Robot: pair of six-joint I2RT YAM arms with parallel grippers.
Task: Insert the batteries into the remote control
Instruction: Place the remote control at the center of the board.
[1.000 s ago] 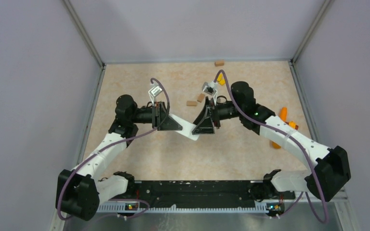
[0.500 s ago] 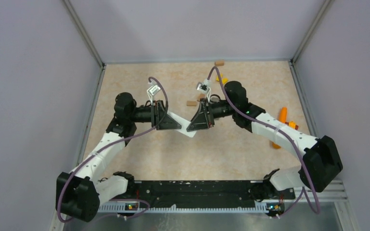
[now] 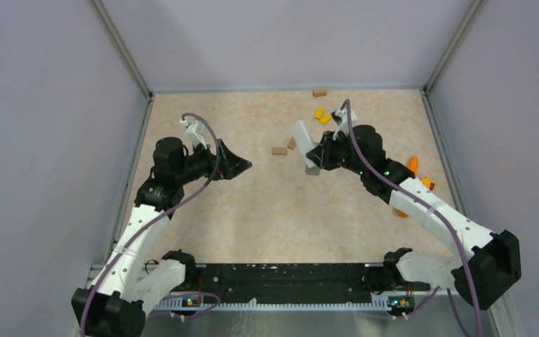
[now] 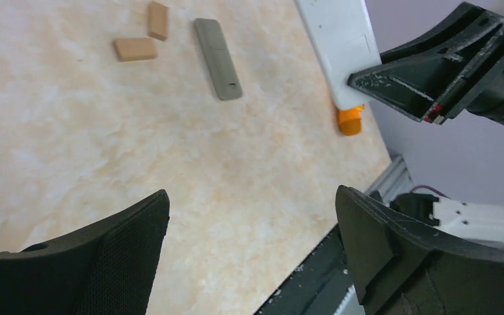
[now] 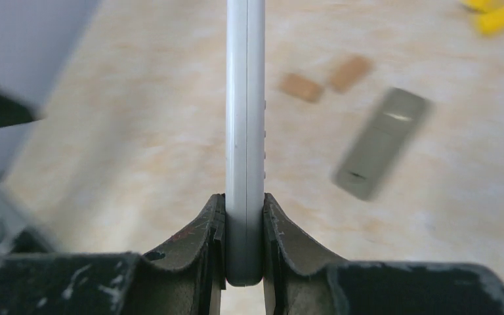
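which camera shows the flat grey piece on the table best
Left wrist: the flat grey piece lies whole and sharp near two brown blocks. Right wrist shows it blurred; top external shows only a small grey bit by the white remote.

The remote (image 5: 245, 98) was held on edge in the right gripper (image 5: 245, 216), over the bench (image 3: 253, 210). A cover plate (image 4: 217, 58) lay flat nearby; two blocks (image 4: 135, 48) sat left of it, slightly behind.

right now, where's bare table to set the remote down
Bare: the broad near-middle of the table, between the left arm and right arm, nearer than the grey flat piece. Crowded: behind it, where brown blocks, yellow blocks and the right gripper holding the remote cluster.
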